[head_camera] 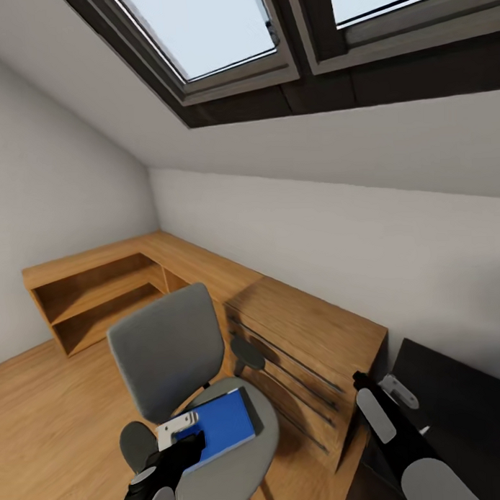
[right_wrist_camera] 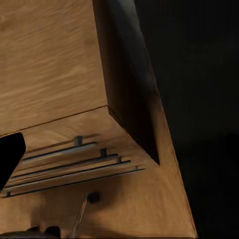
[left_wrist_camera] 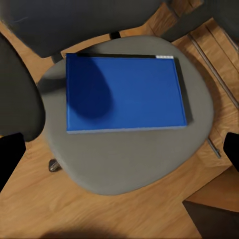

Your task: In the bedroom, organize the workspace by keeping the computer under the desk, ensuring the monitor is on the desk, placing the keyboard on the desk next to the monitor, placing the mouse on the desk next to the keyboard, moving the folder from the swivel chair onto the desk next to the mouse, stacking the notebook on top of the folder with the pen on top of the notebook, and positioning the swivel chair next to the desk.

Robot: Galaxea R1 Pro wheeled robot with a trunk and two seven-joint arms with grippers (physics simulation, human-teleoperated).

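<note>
On the swivel chair lies the folder, thin, stiff, light; left gripper hovers spread wide — pinch an overhanging edge.

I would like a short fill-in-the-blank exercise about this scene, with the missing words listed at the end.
1. The folder lying on the swivel chair is ______ in colour.
2. The left end effector hangs above the chair's ______.
3. The low cabinet beside the chair is made of light ______.
4. The window is set into the sloped ______.

Missing words: blue; seat; wood; ceiling
</note>
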